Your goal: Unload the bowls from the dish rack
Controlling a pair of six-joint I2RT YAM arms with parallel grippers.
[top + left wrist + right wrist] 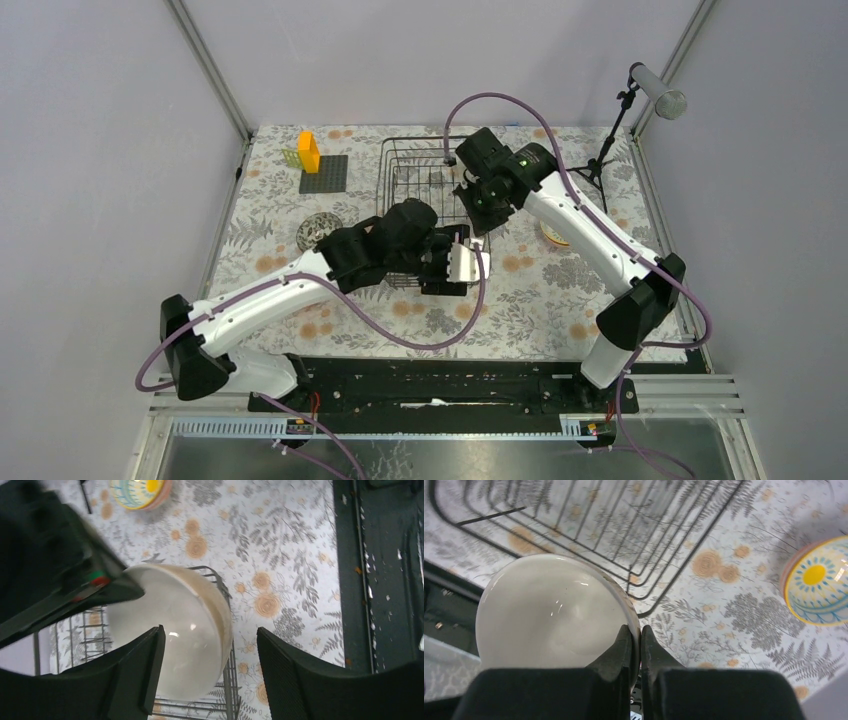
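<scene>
Cream bowl (549, 615): apparently mid-handover at dish rack's (415, 160) 5 o'clock corner, rim grasped by clenched right gripper (636, 632), left gripper (210, 635) released astride; next, carry clear to table (540, 290).

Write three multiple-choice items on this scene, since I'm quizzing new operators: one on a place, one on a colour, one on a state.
1. Where is the yellow-centred bowl?
A. on the table, outside the rack
B. inside the rack
C. on the grey plate

2. What colour is the pinched bowl at the right claw?
A. orange
B. cream
C. blue

3. How is the left claw?
A. shut on the pinched bowl
B. out of view
C. open around it

Key: A, flowered table shows all around it; B, its surface is pale cream; C, a gap shows between claw and bowl.
</scene>
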